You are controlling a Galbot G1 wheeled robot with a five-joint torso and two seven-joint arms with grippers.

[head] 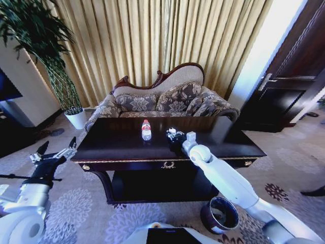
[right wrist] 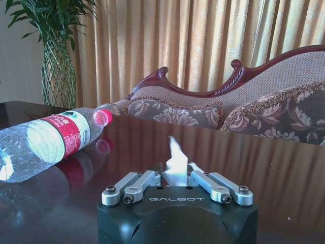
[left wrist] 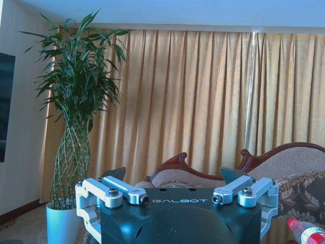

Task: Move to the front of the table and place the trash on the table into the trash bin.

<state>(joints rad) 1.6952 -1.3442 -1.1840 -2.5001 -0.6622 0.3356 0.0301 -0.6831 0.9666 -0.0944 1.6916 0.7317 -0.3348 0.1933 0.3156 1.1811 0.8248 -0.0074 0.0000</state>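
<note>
The long dark table stands in front of me. On it a clear plastic bottle with a red cap and red label lies on its side. My right gripper reaches over the table's middle, just right of the bottle. It is shut on a piece of crumpled white paper, which sticks up between the fingers. The dark maroon trash bin stands on the carpet at the front right of the table, under my right arm. My left gripper hangs open off the table's left end.
A patterned sofa stands behind the table against gold curtains. A tall plant in a white pot is at the back left. A dark door is at the right. Patterned carpet surrounds the table.
</note>
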